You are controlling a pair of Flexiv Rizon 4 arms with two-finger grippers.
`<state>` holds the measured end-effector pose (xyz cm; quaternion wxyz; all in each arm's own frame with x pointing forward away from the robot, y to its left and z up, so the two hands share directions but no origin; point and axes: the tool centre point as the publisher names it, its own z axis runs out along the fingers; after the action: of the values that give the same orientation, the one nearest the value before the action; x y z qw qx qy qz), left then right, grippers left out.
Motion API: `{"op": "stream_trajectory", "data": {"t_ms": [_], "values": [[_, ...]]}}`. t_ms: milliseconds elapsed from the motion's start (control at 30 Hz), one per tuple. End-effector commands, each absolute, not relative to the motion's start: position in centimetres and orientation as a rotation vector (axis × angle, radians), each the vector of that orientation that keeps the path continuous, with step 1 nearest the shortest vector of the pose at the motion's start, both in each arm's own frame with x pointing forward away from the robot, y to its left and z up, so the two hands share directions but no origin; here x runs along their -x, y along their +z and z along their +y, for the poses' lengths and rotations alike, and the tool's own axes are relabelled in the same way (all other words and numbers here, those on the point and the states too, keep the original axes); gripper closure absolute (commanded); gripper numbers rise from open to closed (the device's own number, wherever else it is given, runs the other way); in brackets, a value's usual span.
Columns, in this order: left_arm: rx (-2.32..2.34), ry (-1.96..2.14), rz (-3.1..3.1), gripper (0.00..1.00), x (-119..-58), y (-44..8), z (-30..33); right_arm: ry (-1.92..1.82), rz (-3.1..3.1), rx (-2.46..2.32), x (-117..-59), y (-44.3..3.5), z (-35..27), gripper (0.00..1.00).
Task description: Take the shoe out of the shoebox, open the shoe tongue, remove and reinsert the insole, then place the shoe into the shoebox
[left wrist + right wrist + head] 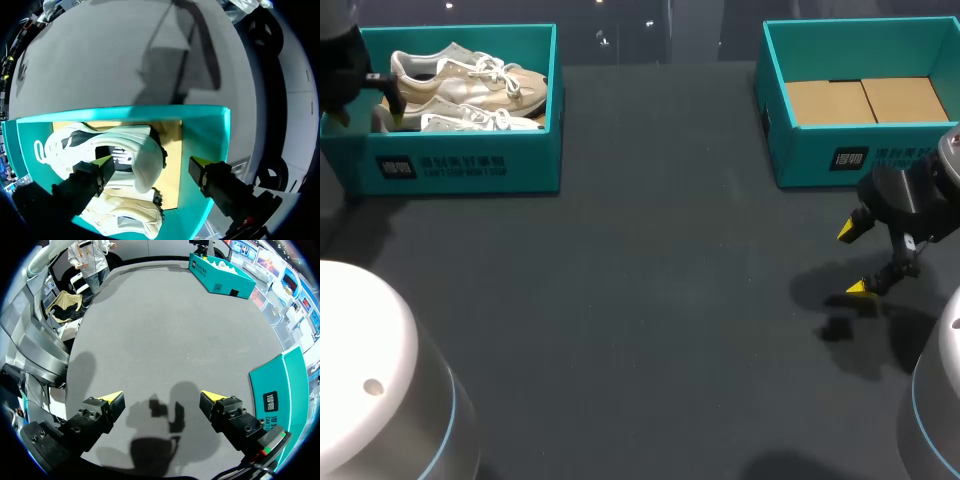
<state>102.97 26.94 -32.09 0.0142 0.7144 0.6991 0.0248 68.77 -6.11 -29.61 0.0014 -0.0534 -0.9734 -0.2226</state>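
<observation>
The left gripper (150, 162) hangs over the heel end of the shoebox (205, 127), fingers spread and pinching nothing. One tip is above the shoe (127, 145), which lies in the box; the other is over the end wall. The main risk, as I judge it, is that this outer finger lands on the wall's rim, tipping or dragging the box. The second shoe (125, 220) lies pressed against the first (little room for a finger between them), so it may get snagged and lifted along. Once out, there is ample room: the table (620, 300) stretches wide towards the other box (860, 150). The right gripper (852, 260), also spread and holding nothing, hovers well apart.
</observation>
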Motion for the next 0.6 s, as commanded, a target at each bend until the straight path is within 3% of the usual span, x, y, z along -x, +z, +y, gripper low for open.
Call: {"op": "stream_trajectory", "data": {"t_ms": [33,167,400,600], "values": [[-2.237,0.059,2.171,0.09,-103.7,-32.9,27.2,-0.695,-3.059,0.17,-68.6,-29.7,-6.1,0.0],[-2.259,0.054,2.16,0.16,-103.6,-33.5,27.1,-0.695,-3.059,0.17,-68.6,-29.7,-6.1,0.0],[-2.29,0.058,2.152,0.19,-103.4,-34.9,26.7,-0.695,-3.059,0.17,-68.6,-29.7,-6.1,0.0],[-2.298,0.05,2.163,0.3,-103.5,-35.8,26.7,-0.695,-3.059,0.17,-68.6,-29.7,-6.1,0.0]]}}
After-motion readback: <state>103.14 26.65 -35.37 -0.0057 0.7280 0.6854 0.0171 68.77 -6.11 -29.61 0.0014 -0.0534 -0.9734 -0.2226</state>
